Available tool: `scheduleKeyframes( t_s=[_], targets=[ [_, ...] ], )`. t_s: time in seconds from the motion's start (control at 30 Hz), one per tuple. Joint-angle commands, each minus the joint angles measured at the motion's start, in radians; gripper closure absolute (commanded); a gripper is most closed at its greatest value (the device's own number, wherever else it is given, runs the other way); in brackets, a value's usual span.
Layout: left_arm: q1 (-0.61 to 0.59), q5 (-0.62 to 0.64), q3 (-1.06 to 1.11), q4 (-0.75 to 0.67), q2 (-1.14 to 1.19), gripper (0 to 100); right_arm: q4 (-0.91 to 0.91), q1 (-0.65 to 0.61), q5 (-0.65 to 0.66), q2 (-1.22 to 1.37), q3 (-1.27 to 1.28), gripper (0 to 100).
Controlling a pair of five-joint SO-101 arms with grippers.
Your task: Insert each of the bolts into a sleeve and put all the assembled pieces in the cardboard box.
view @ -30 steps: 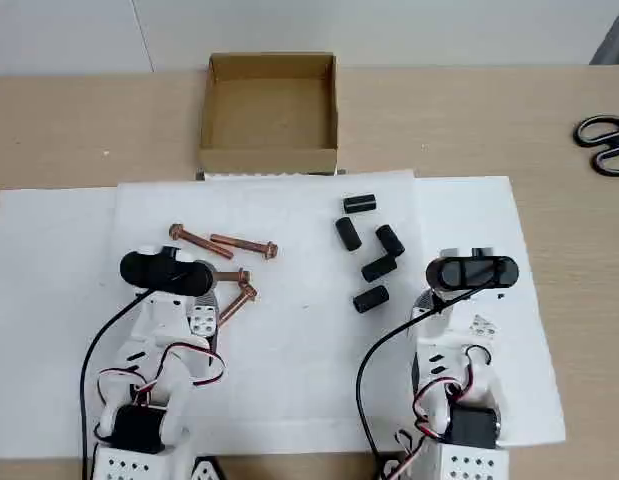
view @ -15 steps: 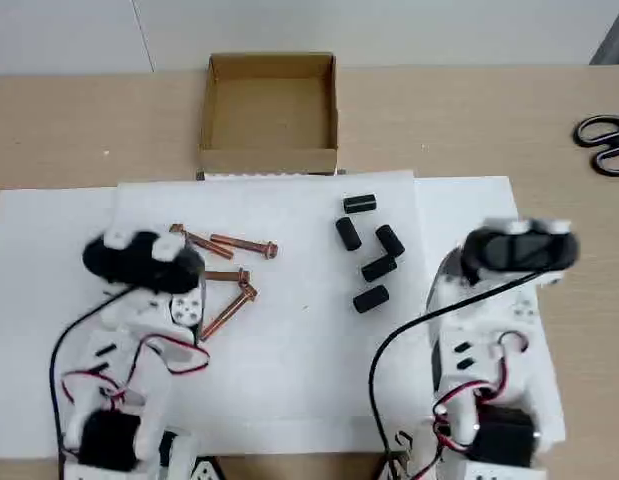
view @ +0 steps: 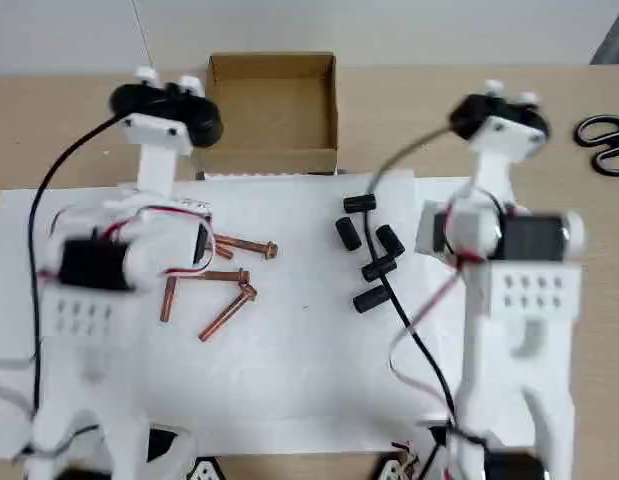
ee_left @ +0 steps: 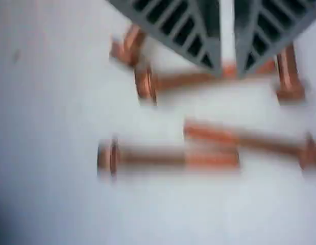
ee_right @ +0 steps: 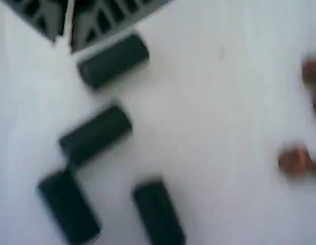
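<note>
Two white arms stand at the near edge of the table (view: 69, 120). The left arm (view: 99, 270) and the right arm (view: 514, 270) both rear up tall over a white sheet (view: 299, 370) spread across the wood.

On the sheet lie the loose parts. Copper-coloured bolts (view: 227, 312) are scattered under and just beside the left arm. Five black sleeves (view: 370, 298) sit in a loose cluster just beside the right arm. Bolts and sleeves lie well apart from each other.

The left gripper (ee_left: 228, 69) hangs above the bolts. Its grey fingers are drawn together with only a thin slit between them, and they grasp nothing. In the left wrist view its tips sit over the shank of one bolt; whether they touch it cannot be told.

The right gripper (ee_right: 66, 41) hangs above the sleeves, likewise pinched together on nothing. Its tips are just beside the end of one sleeve.

At the sheet's far edge the cardboard box (view: 269, 158) stands open-topped on the table, nearer the left arm than the right. Farther out on the right arm's side, a pair of scissors (view: 604, 140) lies on the bare wood, well apart from the sheet.
</note>
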Motion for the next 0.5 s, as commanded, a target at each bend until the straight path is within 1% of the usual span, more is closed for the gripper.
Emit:
scheduleKeyframes(
  t_s=[0.0, 0.13, 0.23, 0.3, 0.37, 0.47],
  targets=[
    [-0.002, 0.003, -0.064, 0.089, 0.140, 99, 0.045, -0.007, 0.094, 0.093, -0.095, 99.5],
    [-0.002, 0.005, -0.064, 0.106, 0.267, 99, 0.047, -0.012, 0.192, 0.145, -0.097, 99.5],
    [-0.002, 0.005, -0.068, 0.106, 0.327, 99, 0.053, -0.005, 0.370, 0.174, -0.094, 99.4],
    [-0.002, 0.002, -0.068, 0.106, 0.350, 99, 0.051, -0.005, 0.448, 0.185, -0.094, 99.1],
    [-0.002, -0.015, -0.068, 0.092, 0.367, 99, 0.036, -0.007, 0.474, 0.203, -0.094, 94.9],
    [-0.012, -0.043, -0.062, 0.052, 0.385, 99, 0.018, -0.012, 0.522, 0.271, -0.094, 83.1]
  ],
)
